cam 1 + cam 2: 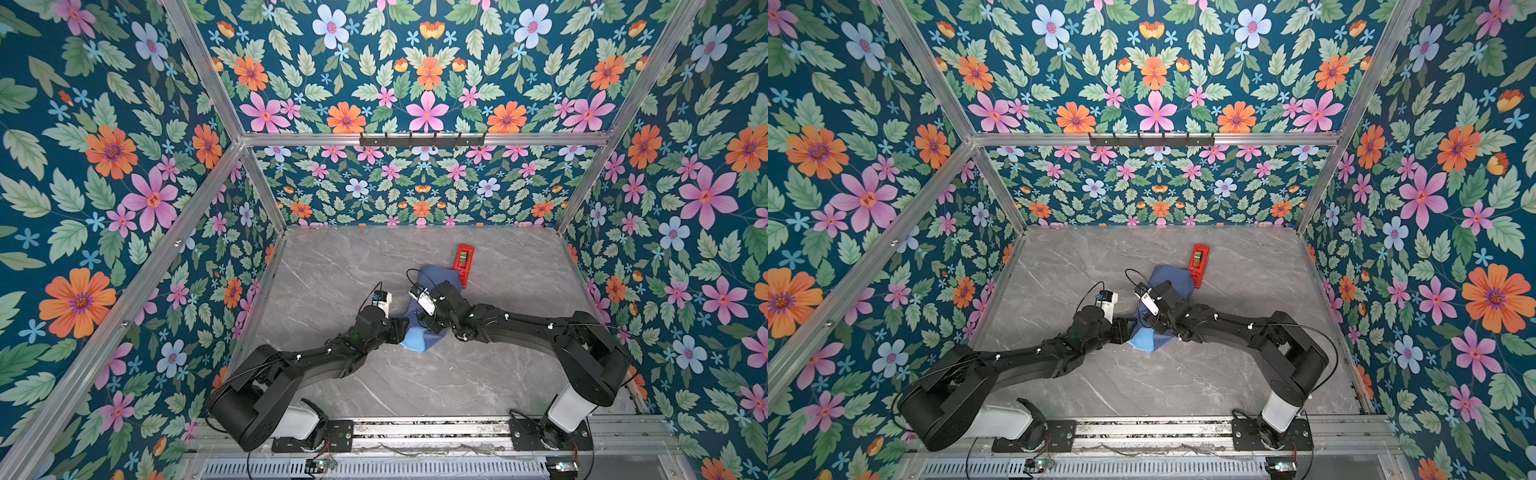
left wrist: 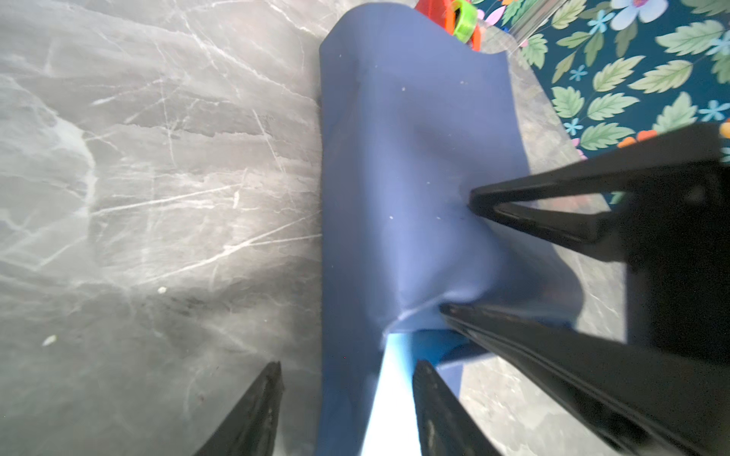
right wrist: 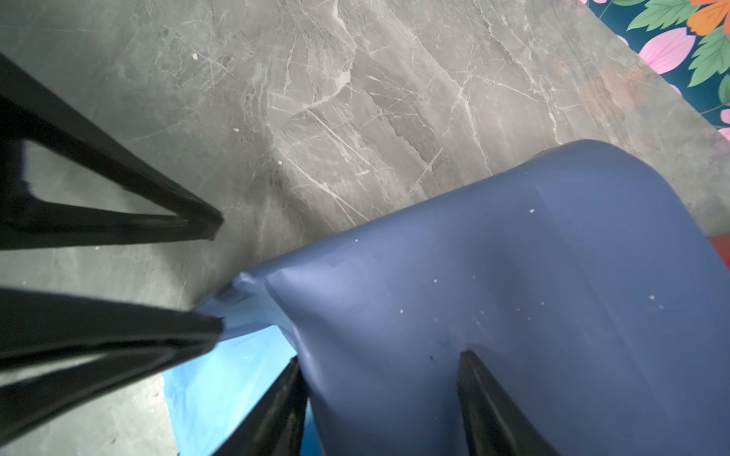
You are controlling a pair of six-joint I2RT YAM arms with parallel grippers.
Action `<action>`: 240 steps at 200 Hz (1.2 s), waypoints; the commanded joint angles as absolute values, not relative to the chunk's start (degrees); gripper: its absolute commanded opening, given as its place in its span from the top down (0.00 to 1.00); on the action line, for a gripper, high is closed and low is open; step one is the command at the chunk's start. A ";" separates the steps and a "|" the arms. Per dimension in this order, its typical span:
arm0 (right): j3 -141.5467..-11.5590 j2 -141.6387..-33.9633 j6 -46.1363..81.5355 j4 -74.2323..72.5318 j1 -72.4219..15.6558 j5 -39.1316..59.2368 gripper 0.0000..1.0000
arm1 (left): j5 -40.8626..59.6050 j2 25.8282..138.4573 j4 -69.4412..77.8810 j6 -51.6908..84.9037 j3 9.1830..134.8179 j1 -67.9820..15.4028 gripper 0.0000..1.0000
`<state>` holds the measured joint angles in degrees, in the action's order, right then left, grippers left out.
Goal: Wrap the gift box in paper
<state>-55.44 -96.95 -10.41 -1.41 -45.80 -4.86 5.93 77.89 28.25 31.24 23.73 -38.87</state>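
Observation:
The paper (image 1: pixel 432 277) (image 1: pixel 1163 278) lies humped over something in mid-table, slate-blue face up, with a sky-blue flap at the near end. The gift box is hidden. In the left wrist view my left gripper (image 2: pixel 351 395) is open and straddles the near end of the paper (image 2: pixel 403 158). From the right wrist view, one of its fingers (image 3: pixel 197 327) touches a crumpled paper corner. My right gripper (image 3: pixel 381 379) is open over the hump, its fingertips (image 2: pixel 474 199) denting the paper (image 3: pixel 513 276).
A red tape dispenser (image 1: pixel 464 259) (image 1: pixel 1199 259) with a green roll lies just beyond the paper, close to its far edge. The grey marble table (image 1: pixel 332 270) is walled in by floral panels and aluminium posts. Both arm bases sit on the front rail.

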 commanded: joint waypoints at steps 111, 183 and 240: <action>-54.82 -97.73 -7.77 7.74 -45.88 -2.36 0.42 | 9.20 84.99 28.88 31.58 29.18 -37.42 0.50; -54.82 -98.00 -7.72 7.57 -45.88 -2.20 0.43 | 9.04 85.01 29.56 32.08 29.01 -38.20 0.52; -54.75 -97.91 -7.66 7.72 -45.87 -2.20 0.44 | 10.02 86.19 31.46 32.43 29.26 -38.84 0.52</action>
